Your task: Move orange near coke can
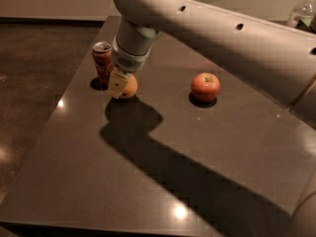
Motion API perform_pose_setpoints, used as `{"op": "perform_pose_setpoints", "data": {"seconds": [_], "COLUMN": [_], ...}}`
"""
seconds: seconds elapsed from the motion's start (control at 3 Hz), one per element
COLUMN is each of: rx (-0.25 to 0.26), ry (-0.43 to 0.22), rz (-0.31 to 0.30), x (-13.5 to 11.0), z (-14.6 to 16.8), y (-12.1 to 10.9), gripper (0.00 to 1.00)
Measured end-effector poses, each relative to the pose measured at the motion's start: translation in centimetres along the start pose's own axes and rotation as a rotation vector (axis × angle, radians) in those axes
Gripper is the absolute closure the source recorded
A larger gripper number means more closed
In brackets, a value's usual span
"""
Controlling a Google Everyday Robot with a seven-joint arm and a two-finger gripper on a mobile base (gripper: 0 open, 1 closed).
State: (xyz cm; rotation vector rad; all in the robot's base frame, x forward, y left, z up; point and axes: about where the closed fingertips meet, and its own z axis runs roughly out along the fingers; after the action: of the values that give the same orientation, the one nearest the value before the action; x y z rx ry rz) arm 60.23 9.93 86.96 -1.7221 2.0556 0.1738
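Observation:
The orange (130, 88) sits low at the table surface, just right of the coke can (102, 63), a red can with a silver top standing upright at the table's left side. My gripper (123, 89) reaches down from the big pale arm and is shut on the orange. One pale fingertip (117, 85) covers the orange's left side; the other finger is hidden behind the fruit. A narrow gap separates the orange from the can.
A red apple (205, 86) lies on the dark table (148, 181) to the right of the orange. A clear bottle (302, 11) stands at the far right back. The arm casts a broad shadow across the table's middle. The table's left edge is close to the can.

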Motion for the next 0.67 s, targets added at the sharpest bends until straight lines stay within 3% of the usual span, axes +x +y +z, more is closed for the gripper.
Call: {"op": "perform_pose_setpoints", "data": {"seconds": [0.33, 0.67], "rx": [0.031, 0.057], "ry": [0.007, 0.014], "rz": [0.036, 0.070], "x": [0.3, 0.4], "z": [0.6, 0.8], "y": [-1.1, -2.1], "gripper": [0.87, 0.64]}}
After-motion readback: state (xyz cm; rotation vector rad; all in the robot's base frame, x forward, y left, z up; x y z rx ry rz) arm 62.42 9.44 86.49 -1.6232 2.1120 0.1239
